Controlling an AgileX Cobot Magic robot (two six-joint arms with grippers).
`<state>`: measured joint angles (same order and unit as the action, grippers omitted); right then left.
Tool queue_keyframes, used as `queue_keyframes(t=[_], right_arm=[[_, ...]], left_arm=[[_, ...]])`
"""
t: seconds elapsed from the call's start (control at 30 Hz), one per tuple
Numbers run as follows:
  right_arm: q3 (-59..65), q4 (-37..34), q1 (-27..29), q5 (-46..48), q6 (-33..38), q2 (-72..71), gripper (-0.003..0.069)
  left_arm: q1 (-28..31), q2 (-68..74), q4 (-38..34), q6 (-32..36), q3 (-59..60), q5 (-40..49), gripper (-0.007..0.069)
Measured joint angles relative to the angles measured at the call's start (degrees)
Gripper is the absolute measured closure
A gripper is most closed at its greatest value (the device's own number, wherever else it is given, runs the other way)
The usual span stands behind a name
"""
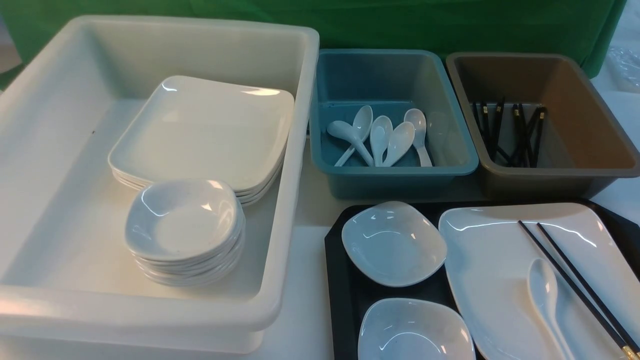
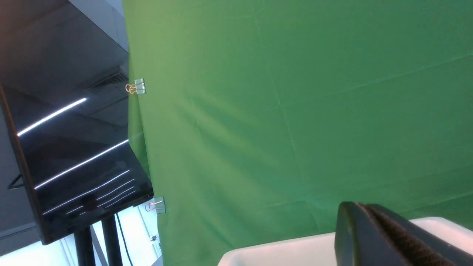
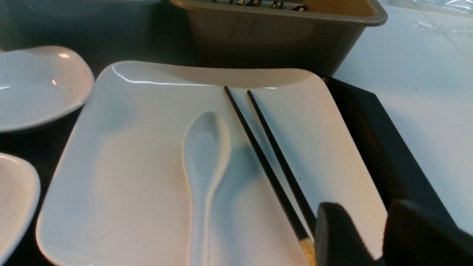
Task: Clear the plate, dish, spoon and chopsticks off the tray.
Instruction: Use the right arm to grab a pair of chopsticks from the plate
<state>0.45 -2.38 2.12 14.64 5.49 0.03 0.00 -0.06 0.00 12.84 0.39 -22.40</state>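
Two black chopsticks (image 3: 266,164) and one white soup spoon (image 3: 205,155) lie on the square plate (image 1: 480,280), with the right gripper (image 3: 369,225) well above them.
The glossy plate, rounded at its corners with a shallow upturned rim, fills the right side of the black tray (image 1: 345,295); the sticks run parallel, gold bands toward the robot, and the spoon lies just left of them. The right gripper's jaws stand partly apart with nothing between them, well above the plate. The far dish (image 1: 393,244) and near dish (image 1: 415,332) sit on the tray's left part. The left gripper (image 2: 364,218), pressed closed and empty, points at green cloth (image 2: 295,111). On the white table (image 1: 307,280), a teal bin (image 1: 450,155) of spoons and a brown bin (image 1: 600,140) of chopsticks stand behind the tray, and a white tub (image 1: 50,125) of stacked plates and dishes stands to its left.
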Motion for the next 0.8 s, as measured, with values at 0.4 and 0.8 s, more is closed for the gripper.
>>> queue_keyframes(t=[0.4,0.8], right_arm=[[0.0,-17.7,0.0,-19.0,-34.5,0.0,0.0419],[-13.9,-12.4,-2.2,-15.2,-25.3,1.5,0.0561]], left_arm=[[0.0,0.0,-3.7,-32.4,0.0,-2.9,0.062],[0.0,5.9,-8.4,-38.9,-20.6,6.5,0.062]])
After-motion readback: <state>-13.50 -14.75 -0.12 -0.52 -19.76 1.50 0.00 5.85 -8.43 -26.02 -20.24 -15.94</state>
